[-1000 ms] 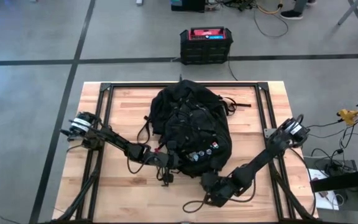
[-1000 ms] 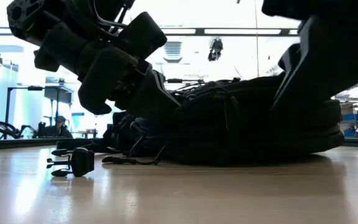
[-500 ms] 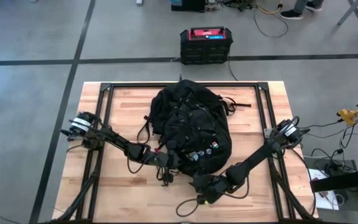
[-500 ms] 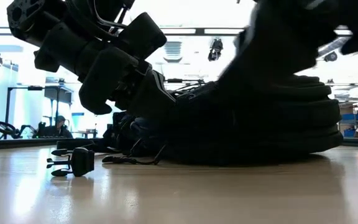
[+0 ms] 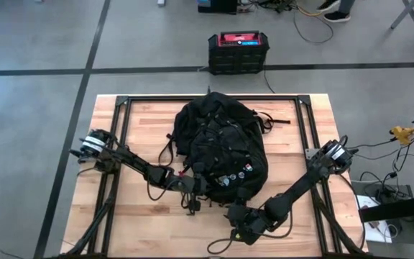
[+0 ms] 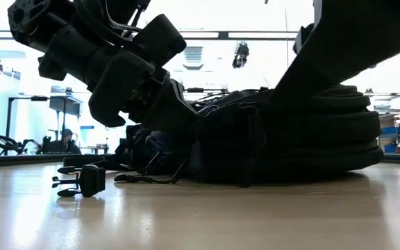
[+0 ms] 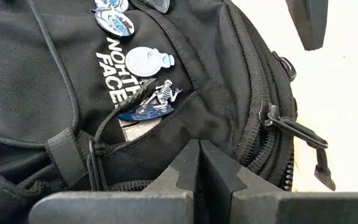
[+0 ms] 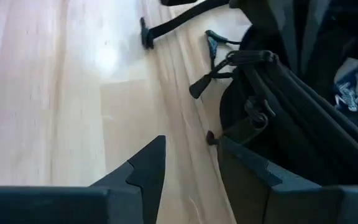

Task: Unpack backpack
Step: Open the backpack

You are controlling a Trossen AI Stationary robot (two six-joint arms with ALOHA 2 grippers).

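Note:
The black backpack (image 5: 221, 144) lies flat on the wooden table (image 5: 142, 119), its round patches (image 5: 237, 173) toward the near edge. My left gripper (image 5: 198, 187) is at the backpack's near left corner, shut, with its tips (image 7: 199, 149) just below the patches (image 7: 143, 62). My right gripper (image 5: 238, 216) hovers open at the backpack's near edge. Its fingers (image 8: 151, 158) straddle bare wood and a small zipper pull (image 8: 211, 138) beside the backpack's side (image 8: 303, 112). My left gripper has its shut fingertips against the backpack's front fabric (image 7: 191, 134), just under the patches near its top. It comes slanting down from the table's left. Whether a fold of cloth is caught between the tips I cannot tell.
My right arm's black cable (image 5: 220, 241) curls near the front edge, and straps (image 8: 166, 25) trail off the backpack. A small black clip (image 6: 82, 182) lies on the wood. Black frame rails (image 5: 121, 144) run along the table. A black crate with a red top (image 5: 238, 52) stands on the floor beyond.
My right arm has swung a little toward the table's left along the backpack's near edge, then eased back and up slightly. The arm's cable near the front edge has shifted with it. The backpack and my left gripper have stayed where they were.

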